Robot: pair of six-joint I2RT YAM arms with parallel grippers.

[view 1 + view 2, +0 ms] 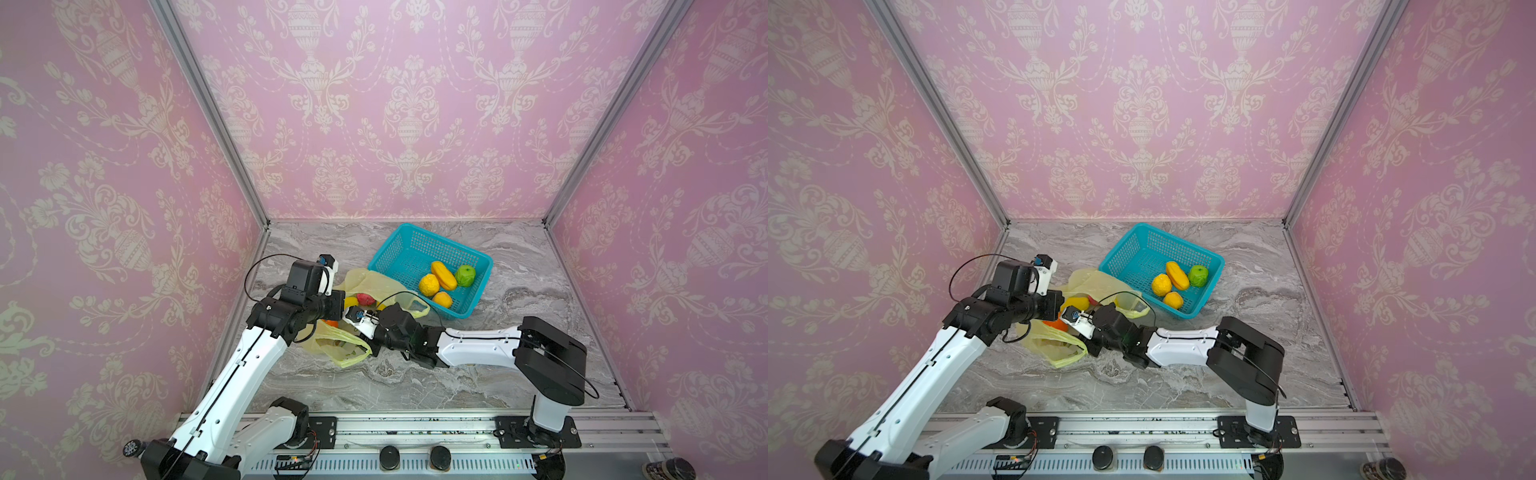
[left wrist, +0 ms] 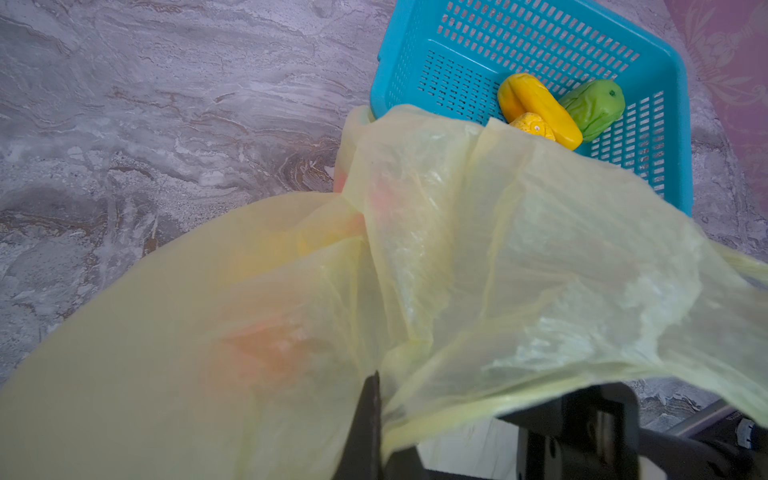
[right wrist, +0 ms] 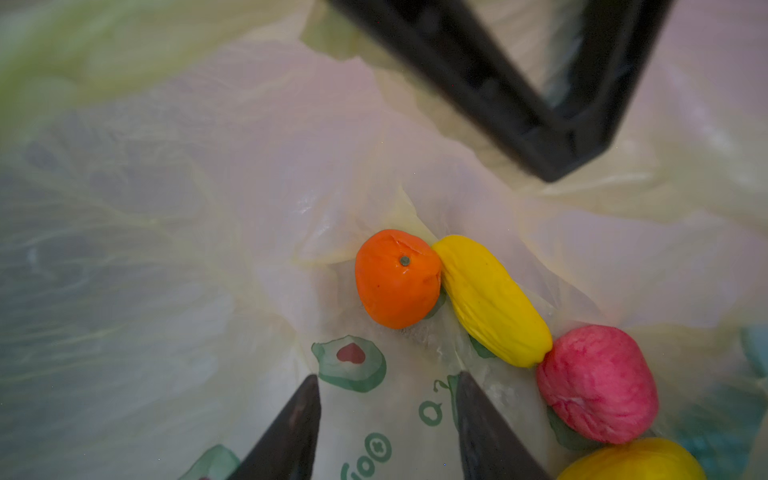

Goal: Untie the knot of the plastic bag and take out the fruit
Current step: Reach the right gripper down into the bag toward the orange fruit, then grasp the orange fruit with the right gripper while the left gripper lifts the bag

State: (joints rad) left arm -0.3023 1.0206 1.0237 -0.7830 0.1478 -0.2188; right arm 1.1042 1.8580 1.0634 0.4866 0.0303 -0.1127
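The right hand (image 3: 388,415) is inside the mouth of the thin, translucent, pale yellow-green plastic bag (image 2: 457,249). Its two dark fingers (image 3: 295,428) are parted roughly halfway and grip nothing; only printed film lies between them. Just beyond its fingertips sits a round glossy orange fruit (image 3: 397,278). It touches a long yellow fruit (image 3: 492,299), which in turn touches a pink-red ball (image 3: 596,384) off to the hand's side. Another yellow piece (image 3: 631,461) shows at the picture's edge. Judging by its aim, the gap looks set for the orange one.

Across the opening, the left hand (image 2: 374,390) is pinched fully closed on the bag's rim and lifts the film, probably to hold the mouth wide for the reach. No knot can be seen. A handle loop (image 1: 347,353) hangs loose, so the untying seems done.

Farther beyond both hands, on the grey marbled tabletop (image 1: 374,386), stands a teal plastic mesh basket (image 1: 390,249). It holds a green apple (image 1: 465,276), a long yellow piece (image 1: 444,275) and two orange-yellow round ones (image 1: 429,285), so it is apparently where the unloaded fruit goes.

The bag carries green fruit outlines, one with a red heart (image 3: 351,361). It also has rounded green letters (image 3: 376,453) resembling "Goo", cut off by the frame. No brand is legible.
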